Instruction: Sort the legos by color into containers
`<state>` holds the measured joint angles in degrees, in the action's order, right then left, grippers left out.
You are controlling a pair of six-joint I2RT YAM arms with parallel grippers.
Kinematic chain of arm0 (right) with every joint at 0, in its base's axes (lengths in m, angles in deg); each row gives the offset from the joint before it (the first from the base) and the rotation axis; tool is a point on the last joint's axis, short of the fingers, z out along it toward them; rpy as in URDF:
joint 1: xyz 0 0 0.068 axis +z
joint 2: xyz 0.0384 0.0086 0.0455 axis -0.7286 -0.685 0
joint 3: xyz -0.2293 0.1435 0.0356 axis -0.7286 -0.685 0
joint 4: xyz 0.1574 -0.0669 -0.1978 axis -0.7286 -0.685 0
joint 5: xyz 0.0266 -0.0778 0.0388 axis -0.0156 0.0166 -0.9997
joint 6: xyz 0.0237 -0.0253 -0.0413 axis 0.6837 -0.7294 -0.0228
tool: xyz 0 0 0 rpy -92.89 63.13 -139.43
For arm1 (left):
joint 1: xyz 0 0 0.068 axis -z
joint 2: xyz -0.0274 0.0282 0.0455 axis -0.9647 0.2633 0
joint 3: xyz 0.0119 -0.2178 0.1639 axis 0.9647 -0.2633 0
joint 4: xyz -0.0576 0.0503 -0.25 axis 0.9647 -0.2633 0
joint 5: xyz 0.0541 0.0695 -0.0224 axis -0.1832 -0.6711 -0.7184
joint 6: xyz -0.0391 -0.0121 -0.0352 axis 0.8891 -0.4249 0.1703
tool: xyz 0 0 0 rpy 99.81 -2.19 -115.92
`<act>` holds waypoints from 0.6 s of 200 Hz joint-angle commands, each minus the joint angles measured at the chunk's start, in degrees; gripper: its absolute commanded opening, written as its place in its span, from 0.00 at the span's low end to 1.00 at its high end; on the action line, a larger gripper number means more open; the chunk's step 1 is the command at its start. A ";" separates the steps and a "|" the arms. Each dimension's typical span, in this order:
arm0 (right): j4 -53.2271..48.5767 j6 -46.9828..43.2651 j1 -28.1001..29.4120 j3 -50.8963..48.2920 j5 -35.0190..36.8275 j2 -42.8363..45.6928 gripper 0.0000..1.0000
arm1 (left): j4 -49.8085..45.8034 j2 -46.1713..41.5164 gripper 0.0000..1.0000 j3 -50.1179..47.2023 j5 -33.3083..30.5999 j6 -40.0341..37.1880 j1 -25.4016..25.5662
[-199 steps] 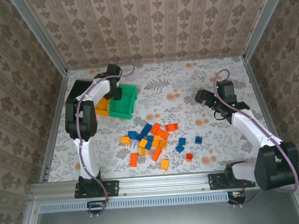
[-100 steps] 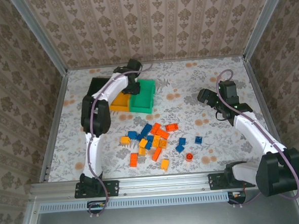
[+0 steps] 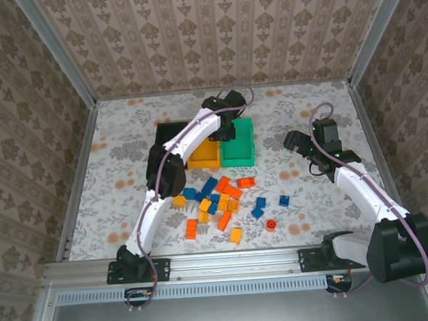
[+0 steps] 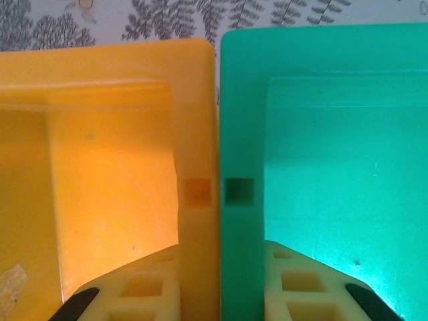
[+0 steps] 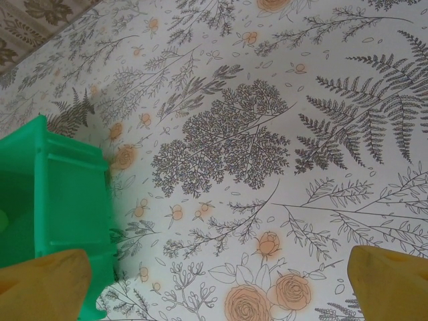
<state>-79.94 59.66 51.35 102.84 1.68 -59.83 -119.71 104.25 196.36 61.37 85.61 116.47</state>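
We have the left gripper (image 4: 221,291) pinched shut across the touching walls of the yellow-orange bin (image 4: 100,67) and green bin (image 4: 321,47), just behind the loose legos (image 3: 220,196), with the right gripper (image 5: 217,277) wide and empty; if one wall slips free, that bin could skew or tip.

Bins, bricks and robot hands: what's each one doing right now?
Left gripper, shut, pinching two touching bin walls together.
Right gripper, open, empty.
Green bin, upright, empty, wall pinched.
Yellow-orange bin, upright, wall pinched.
Black bin, upright, inside unclear.
Legos, loose on the table, unsorted.
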 commanded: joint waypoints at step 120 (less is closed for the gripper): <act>-1.29 0.86 0.42 -2.14 1.05 1.03 1.00 | -3.14 4.26 0.53 8.54 -0.62 8.07 5.44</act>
<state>-79.99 59.88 51.35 100.87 2.14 -59.83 -123.34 109.10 203.35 59.76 92.41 121.23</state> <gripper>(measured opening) 0.999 0.428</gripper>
